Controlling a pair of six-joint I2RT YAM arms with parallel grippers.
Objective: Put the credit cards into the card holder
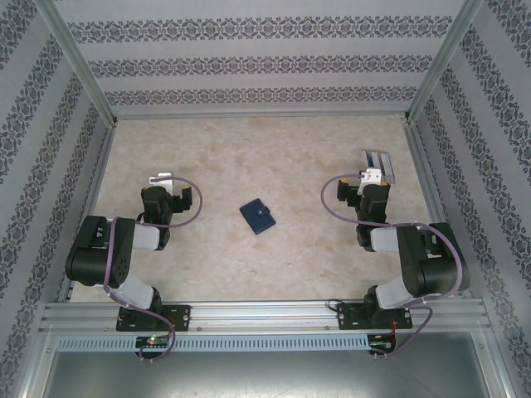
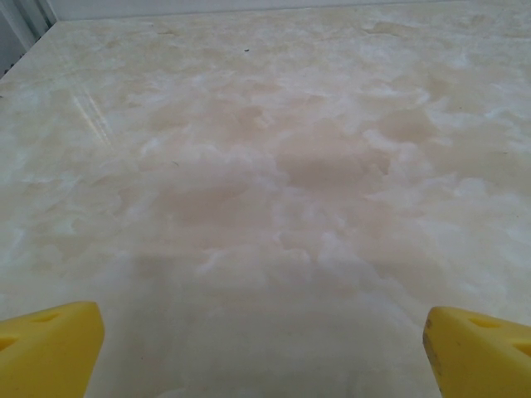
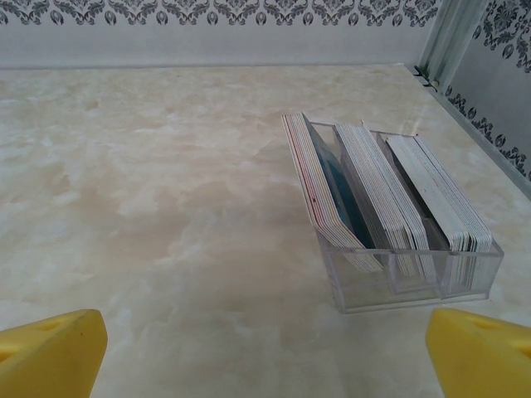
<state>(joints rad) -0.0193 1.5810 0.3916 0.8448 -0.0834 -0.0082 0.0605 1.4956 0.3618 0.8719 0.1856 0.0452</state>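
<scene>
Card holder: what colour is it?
The card holder is dark navy blue, clearest in the top external view.

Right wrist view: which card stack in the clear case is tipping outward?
The leftmost stack: it leans left over the case wall, a blue card showing behind it. The middle stack and right stack sit inside.

Beige marbled tabletop (image 1: 249, 149) between damask-striped walls (image 1: 257, 58), aluminium rails (image 1: 265, 315) in front
</scene>
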